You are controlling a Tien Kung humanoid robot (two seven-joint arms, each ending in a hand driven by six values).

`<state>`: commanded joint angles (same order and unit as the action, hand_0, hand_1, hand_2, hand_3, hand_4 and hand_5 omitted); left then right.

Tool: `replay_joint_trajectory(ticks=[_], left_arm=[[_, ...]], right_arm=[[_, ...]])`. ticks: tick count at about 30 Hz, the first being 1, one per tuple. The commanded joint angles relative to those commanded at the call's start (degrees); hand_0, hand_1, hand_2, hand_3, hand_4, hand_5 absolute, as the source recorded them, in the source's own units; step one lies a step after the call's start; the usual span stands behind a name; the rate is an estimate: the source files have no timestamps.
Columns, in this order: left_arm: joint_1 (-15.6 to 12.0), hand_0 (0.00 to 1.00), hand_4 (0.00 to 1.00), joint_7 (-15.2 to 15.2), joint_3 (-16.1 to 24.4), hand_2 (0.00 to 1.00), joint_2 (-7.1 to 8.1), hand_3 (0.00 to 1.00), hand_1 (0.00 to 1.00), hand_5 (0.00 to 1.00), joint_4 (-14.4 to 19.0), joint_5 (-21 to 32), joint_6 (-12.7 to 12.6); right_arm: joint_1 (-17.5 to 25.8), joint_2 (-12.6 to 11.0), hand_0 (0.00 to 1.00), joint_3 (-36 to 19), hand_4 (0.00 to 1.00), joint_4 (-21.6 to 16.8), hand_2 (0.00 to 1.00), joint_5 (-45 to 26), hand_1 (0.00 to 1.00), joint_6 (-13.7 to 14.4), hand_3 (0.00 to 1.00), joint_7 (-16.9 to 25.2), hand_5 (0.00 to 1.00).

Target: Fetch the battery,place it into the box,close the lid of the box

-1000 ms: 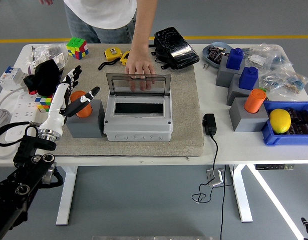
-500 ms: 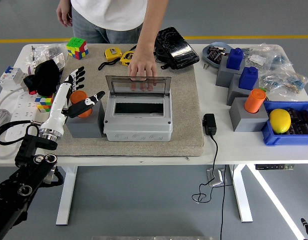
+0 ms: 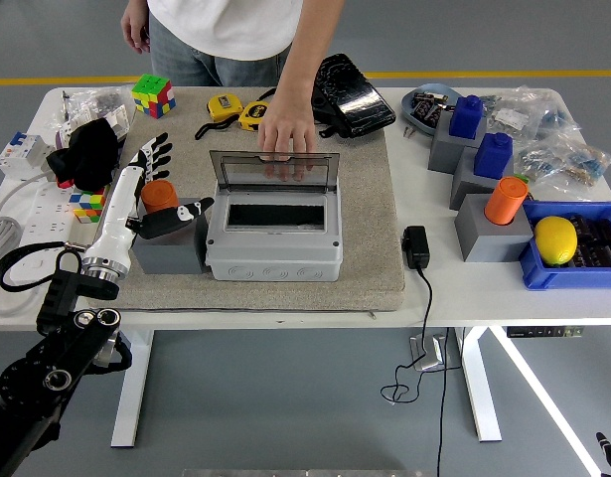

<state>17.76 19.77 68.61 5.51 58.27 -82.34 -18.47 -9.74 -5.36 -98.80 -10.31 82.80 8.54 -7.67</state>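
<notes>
My left hand [image 3: 154, 194] is at the orange battery [image 3: 159, 195], which stands upright in a grey holder block [image 3: 169, 248] just left of the grey box [image 3: 274, 237]. The fingers [image 3: 156, 151] are spread wide behind the battery and the thumb points to the right in front of it, so the hand is around the battery but I judge it has not closed on it yet. Only the fingertips of my right hand are in view, at the bottom right corner.

The box sits on a beige mat [image 3: 370, 238], with its dark opening facing up. Its clear lid [image 3: 275, 170] stands open at the far side, and a person's hand [image 3: 286, 130] rests on the top edge of the lid and seems to hold it.

The battery looks like a short, stiff cylinder with a smooth skin. I expect it is light for my hand, but maybe slippery, and it can roll if I drop it. Only the upper part shows above the block, so I should take it there, thumb on the near side and fingers on the far side, and pull straight up. If I tilt it, I think it may jam in the holder or drag the block along.

The lid looks thin and hinged, so later it needs a gentle push only.
</notes>
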Motion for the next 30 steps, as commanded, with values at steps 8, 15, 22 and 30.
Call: replay_joint_trajectory(ticks=[8, 15, 22, 30], left_arm=[[-0.23, 0.758, 0.998, -0.11, -0.37, 0.802, -0.50, 0.835, 0.856, 0.206, -1.41, -0.48, -0.32], [-0.32, 0.753, 0.998, 0.20, -0.60, 0.786, -0.81, 0.822, 0.843, 0.207, -2.08, 0.11, -0.50], [-0.26, 0.686, 0.998, 0.43, -0.74, 0.735, -0.86, 0.758, 0.786, 0.197, -2.22, 0.72, -0.77], [-0.19, 0.657, 0.998, 0.59, -1.15, 0.692, -1.01, 0.714, 0.757, 0.184, -2.29, 1.13, -1.05]], right_arm=[[0.08, -0.03, 0.845, 0.06, 0.998, 0.00, 0.769, -0.13, 0.805, -0.01, 0.802, -0.01, 0.998], [0.05, 0.00, 0.845, 0.24, 0.998, 0.00, 0.769, -0.27, 0.805, -0.03, 0.802, 0.04, 0.998], [0.01, -0.01, 0.845, 0.30, 0.998, 0.00, 0.769, -0.22, 0.805, -0.03, 0.802, 0.01, 0.998], [0.01, -0.03, 0.845, 0.31, 0.998, 0.00, 0.769, -0.28, 0.805, -0.05, 0.802, 0.01, 0.998]])
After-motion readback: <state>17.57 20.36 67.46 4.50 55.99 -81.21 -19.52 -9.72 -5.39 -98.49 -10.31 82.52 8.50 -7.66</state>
